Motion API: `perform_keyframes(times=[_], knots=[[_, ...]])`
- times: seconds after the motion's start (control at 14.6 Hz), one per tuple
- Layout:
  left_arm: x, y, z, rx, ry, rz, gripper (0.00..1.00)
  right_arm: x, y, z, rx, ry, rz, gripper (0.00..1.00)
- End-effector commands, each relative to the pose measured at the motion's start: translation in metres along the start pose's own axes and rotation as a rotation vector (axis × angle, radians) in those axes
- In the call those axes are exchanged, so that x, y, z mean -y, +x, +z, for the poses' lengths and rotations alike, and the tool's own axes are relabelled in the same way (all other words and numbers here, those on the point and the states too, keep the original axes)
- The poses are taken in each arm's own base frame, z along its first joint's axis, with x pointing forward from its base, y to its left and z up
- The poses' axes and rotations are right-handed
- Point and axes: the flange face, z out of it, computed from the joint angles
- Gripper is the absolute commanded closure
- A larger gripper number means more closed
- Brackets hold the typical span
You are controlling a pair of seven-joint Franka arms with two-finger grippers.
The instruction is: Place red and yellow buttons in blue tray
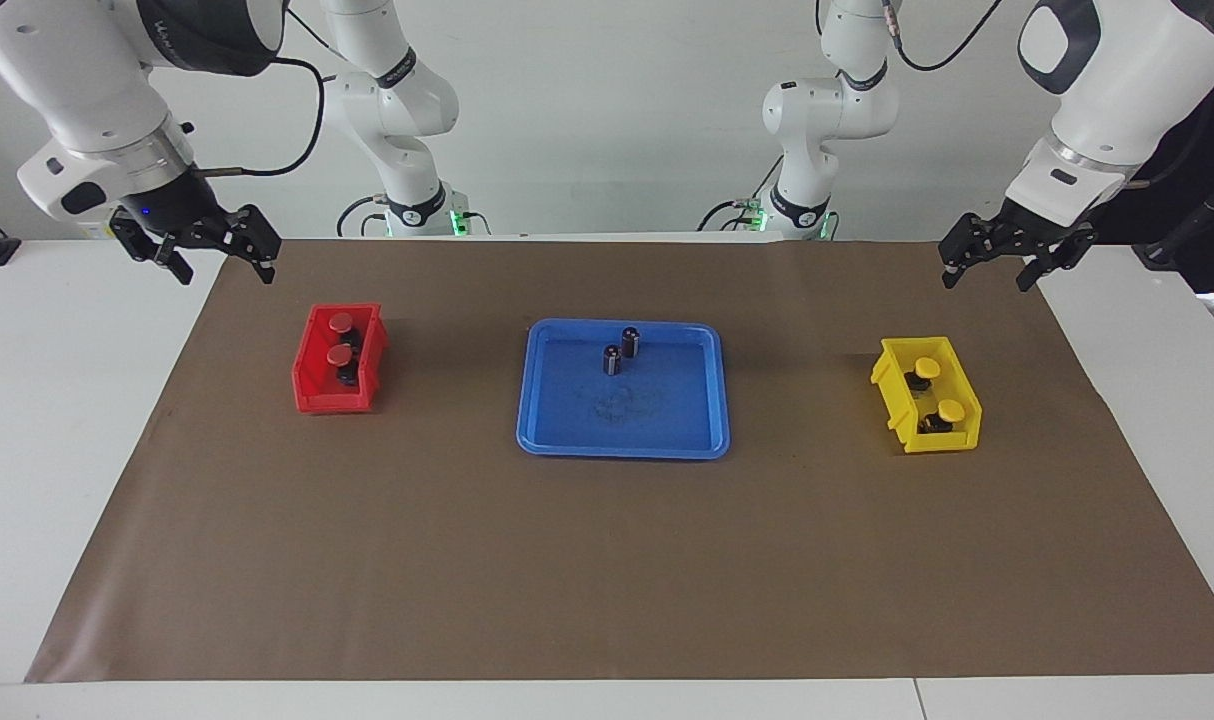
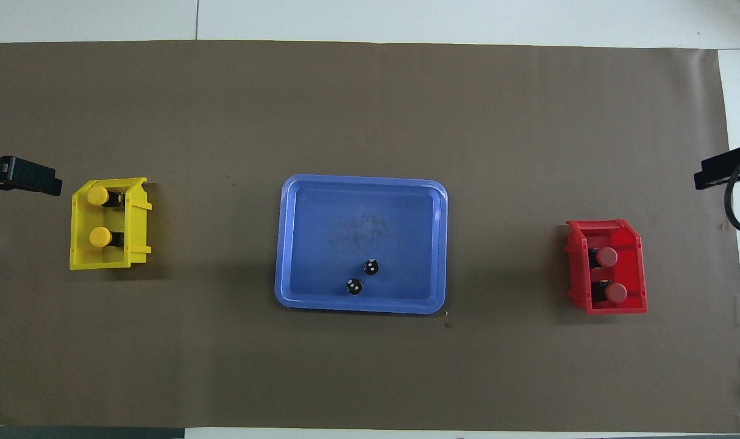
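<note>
Two red buttons [image 1: 340, 338] stand in the small red bin [image 1: 312, 385] toward the right arm's end; they also show in the overhead view [image 2: 611, 274]. Two yellow buttons [image 1: 939, 388] stand in the small yellow bin [image 1: 892, 380] toward the left arm's end, and also show in the overhead view [image 2: 99, 215]. The blue tray [image 1: 657, 415] lies in the middle of the mat and holds no capped button. My right gripper [image 1: 224, 270] hangs open and empty over the mat's edge beside the red bin. My left gripper [image 1: 987, 282] hangs open and empty over the mat's edge beside the yellow bin.
Two capless dark cylinders [image 1: 621, 350] stand in the blue tray [image 2: 321, 244], in its part nearer to the robots. A brown mat [image 1: 607, 560] covers the table. Two more arm bases stand at the robots' end.
</note>
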Motion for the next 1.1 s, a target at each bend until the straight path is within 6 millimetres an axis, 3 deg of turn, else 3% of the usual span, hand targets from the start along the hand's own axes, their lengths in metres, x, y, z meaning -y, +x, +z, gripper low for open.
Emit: perform_keyframes(times=[0.0,0.48,1.03], knots=[[0.002,-0.009,-0.007,-0.017,0.003,-0.019,0.00,0.003,-0.005,-0.002,-0.002,0.008,0.010,0.00],[0.023,-0.025,0.007,0.006,0.000,-0.054,0.00,0.002,-0.005,-0.002,-0.005,0.008,0.013,0.00],[0.023,-0.035,0.018,0.038,-0.004,-0.063,0.00,0.007,-0.004,0.004,-0.014,0.007,0.005,0.00]])
